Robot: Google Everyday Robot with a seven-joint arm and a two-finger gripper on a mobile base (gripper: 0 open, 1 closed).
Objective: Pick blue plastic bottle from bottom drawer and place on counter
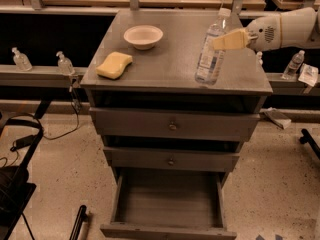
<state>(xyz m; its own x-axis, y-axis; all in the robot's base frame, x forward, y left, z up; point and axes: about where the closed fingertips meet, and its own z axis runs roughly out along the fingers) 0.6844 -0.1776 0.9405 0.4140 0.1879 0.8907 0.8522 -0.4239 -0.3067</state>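
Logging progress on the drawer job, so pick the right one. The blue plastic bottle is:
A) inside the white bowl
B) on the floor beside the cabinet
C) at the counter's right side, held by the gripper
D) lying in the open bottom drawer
C: the blue plastic bottle leans over the right part of the counter with the gripper shut on its upper half, well above the open bottom drawer.

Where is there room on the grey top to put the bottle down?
The counter is bare in the middle, between the sponge and the blue plastic bottle. The bowl and sponge crowd the left. The pincer grips the bottle over the right side.
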